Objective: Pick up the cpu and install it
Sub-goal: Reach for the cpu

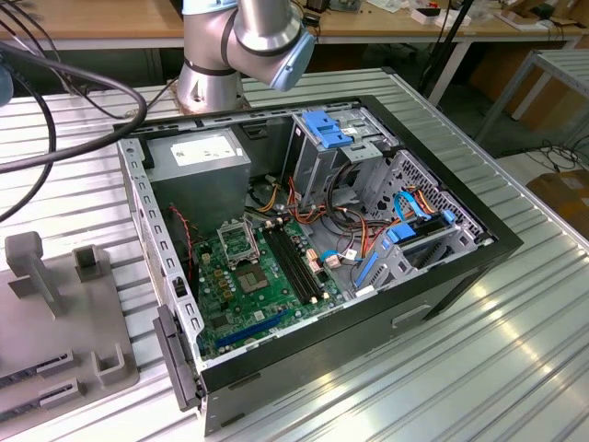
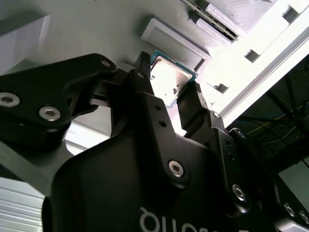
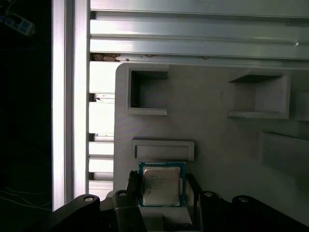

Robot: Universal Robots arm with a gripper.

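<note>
Straddling the cpu point(image 3: 161, 184) near the edge of the grey tray point(image 3: 217, 130) — jaws opening at its two sides — we judge pickup underway; installing on the motherboard point(image 1: 221, 281) remains.

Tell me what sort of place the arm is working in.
Likely a robotics lab's PC-assembly bench: an open computer case with a green motherboard lies on a ribbed aluminium table, a grey fixture tray beside it, wooden workbenches behind. The gripper opens around the cpu.
</note>
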